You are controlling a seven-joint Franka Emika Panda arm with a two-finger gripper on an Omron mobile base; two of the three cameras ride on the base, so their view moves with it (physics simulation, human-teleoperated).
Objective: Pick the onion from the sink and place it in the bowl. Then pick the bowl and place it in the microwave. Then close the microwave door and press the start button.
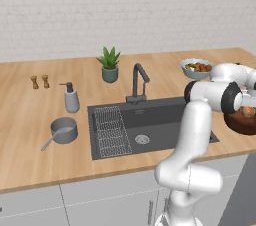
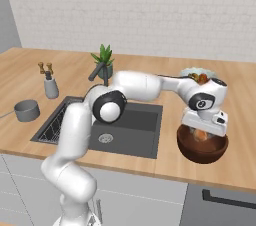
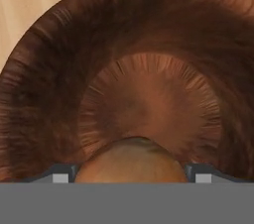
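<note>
Between the two dark fingertips (image 3: 60, 174) sits the onion (image 3: 131, 161), directly over the middle of the bowl (image 3: 49, 94) on the counter (image 2: 240, 170) right of the sink (image 2: 135, 130). Spread wide, the jaws flank the onion; whether they grip it I cannot tell.

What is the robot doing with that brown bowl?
The robot's gripper hangs just over the brown bowl on the counter, right of the sink. The onion sits between its wide-apart fingers, down inside the bowl. Whether it has let go yet is hard to tell.
</note>
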